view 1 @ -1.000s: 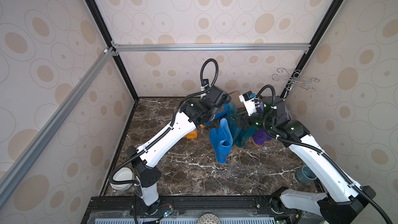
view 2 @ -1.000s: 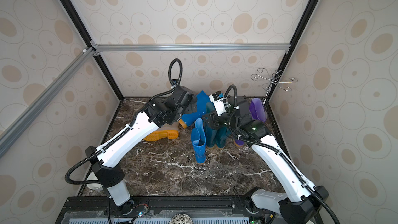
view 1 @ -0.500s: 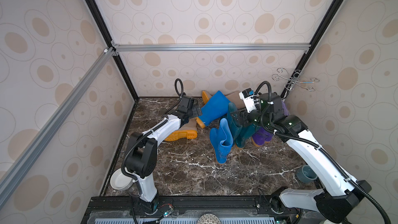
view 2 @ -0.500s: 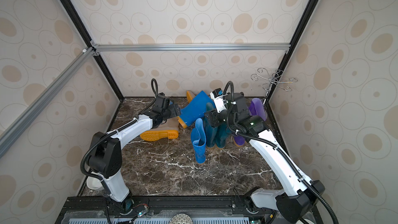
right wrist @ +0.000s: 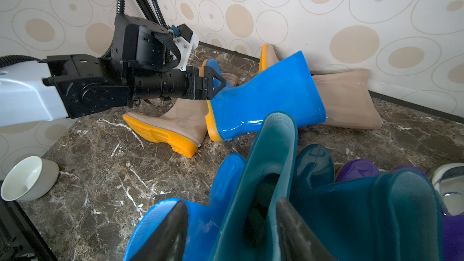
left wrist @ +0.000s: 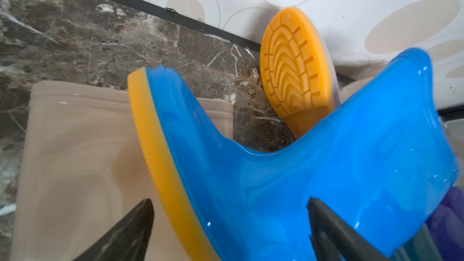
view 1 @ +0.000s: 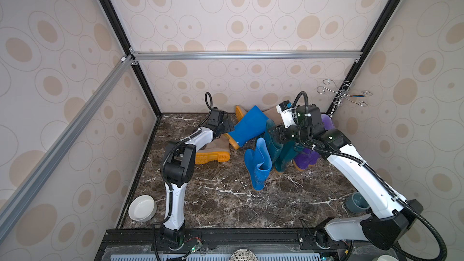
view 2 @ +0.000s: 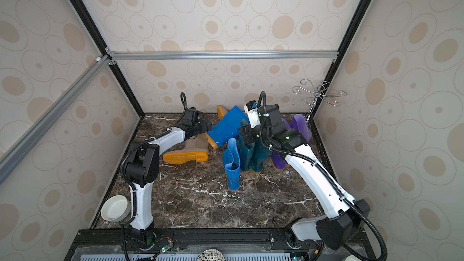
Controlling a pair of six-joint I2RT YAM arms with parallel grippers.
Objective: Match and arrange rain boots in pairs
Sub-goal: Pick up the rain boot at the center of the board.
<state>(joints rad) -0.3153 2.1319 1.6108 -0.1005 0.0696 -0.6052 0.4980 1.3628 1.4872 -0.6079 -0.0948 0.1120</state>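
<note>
Jaws of the left gripper [left wrist: 231, 200] stand wide, one finger on each side of the toe of the lying blue boot [left wrist: 326, 159]. A thin gap shows beside the orange sole, so I judge they do not press it yet. Jaws of the right gripper [right wrist: 231, 203] stand about half apart astride the cuff of a teal boot [right wrist: 271, 146]; whether they really pinch it, I cannot tell. Taking 12 o'clock as the back wall, the lying blue boot is at 12 o'clock of the floor [view 1: 226, 197]. It lies partly over a beige boot [view 1: 213, 151] at 11 o'clock, and the second beige boot [right wrist: 346, 101] lies behind it along the wall. At 1 o'clock the other blue boot [view 1: 258, 169], both teal ones and the purple boots [view 1: 307, 158] stand close together. Several things may go wrong from here. The toe is round and glossy, so a pinch there can slide off during a lift. The long shaft can swing toward 1 o'clock and knock the standing group, or drag the beige boot along. Pulling one teal boot can also tip its close neighbours
</note>
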